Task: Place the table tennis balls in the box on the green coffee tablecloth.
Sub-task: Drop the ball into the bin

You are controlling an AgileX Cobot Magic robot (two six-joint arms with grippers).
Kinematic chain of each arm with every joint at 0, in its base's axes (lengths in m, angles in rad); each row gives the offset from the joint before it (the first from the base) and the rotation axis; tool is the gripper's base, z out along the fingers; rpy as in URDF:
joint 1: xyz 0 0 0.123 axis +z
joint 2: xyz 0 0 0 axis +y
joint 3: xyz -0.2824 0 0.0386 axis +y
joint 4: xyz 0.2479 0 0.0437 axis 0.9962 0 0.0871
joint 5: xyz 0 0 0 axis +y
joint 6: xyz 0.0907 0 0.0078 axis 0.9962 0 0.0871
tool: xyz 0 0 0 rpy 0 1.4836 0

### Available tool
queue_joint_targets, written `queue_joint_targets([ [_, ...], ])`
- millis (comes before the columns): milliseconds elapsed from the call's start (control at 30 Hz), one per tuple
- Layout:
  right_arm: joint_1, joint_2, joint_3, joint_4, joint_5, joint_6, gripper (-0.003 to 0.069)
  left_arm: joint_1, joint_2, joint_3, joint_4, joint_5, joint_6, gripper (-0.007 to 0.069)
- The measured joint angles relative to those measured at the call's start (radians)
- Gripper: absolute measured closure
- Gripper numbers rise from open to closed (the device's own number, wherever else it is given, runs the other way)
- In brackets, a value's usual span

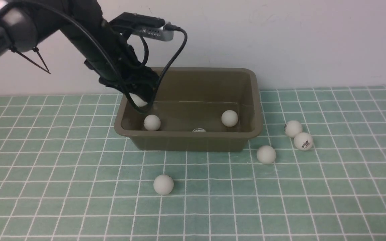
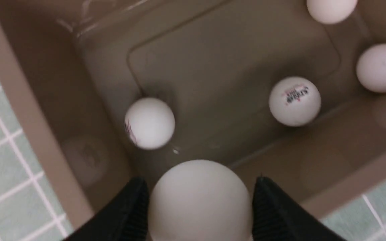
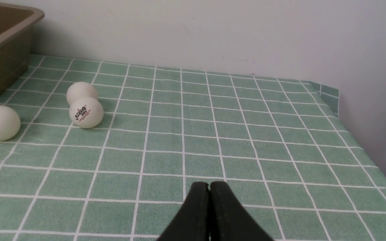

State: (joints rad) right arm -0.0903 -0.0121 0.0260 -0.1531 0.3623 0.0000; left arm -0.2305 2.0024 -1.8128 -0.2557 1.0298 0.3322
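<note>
Left wrist view: left pincer grasps a white ball over the box.

Left arm: black w/ silver-grey joint, black cables looping off it, zip ties, silver cam box. Left fingers black, ribbed inside; right fingers plain black.

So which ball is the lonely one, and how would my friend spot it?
Find the big olive-brown box at the back of the green cloth. Come from its near wall toward the robot to the lone ball lying on the cloth. The other three loose balls gather by the box's right end; this one has no neighbour.
</note>
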Motion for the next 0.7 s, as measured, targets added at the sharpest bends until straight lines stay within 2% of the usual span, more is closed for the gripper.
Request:
queue_joint_targets([
  [167,0.000,0.000,0.000,0.000,0.000,0.000,0.0676,0.000,0.072,0.000,-0.056,-0.067,0.049,0.0230],
  [300,0.000,0.000,0.000,0.000,0.000,0.000,0.0676,0.000,0.098,0.000,-0.098,-0.078,0.057,0.0183],
  [400,0.000,0.000,0.000,0.000,0.000,0.000,0.0676,0.000,0.098,-0.013,-0.103,-0.070,0.057,0.0175],
  [600,0.000,0.000,0.000,0.000,0.000,0.000,0.0676,0.000,0.098,-0.105,-0.104,0.144,0.011,0.0174],
  [700,0.000,0.000,0.000,0.000,0.000,0.000,0.0676,0.000,0.096,-0.132,-0.104,0.178,-0.001,0.0174],
])
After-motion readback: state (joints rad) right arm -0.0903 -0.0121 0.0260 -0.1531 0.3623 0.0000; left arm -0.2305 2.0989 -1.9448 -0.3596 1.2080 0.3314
